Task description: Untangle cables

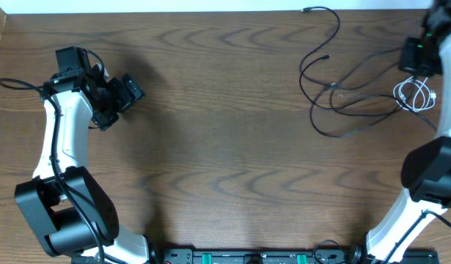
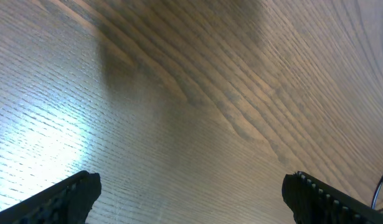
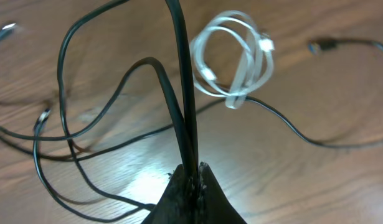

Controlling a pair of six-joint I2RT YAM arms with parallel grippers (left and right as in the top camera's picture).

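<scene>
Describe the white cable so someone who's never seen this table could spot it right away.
Go to the far right corner of the wooden table, where the right gripper pinches the long black cord. Right beside that gripper lies the white cord. It is the only pale one, wound in a small coil, while the black cord sprawls in wide loose loops.

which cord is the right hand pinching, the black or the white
The black cord: it rises straight out of the shut right hand. The white cord lies coiled nearby, ungripped.
</scene>
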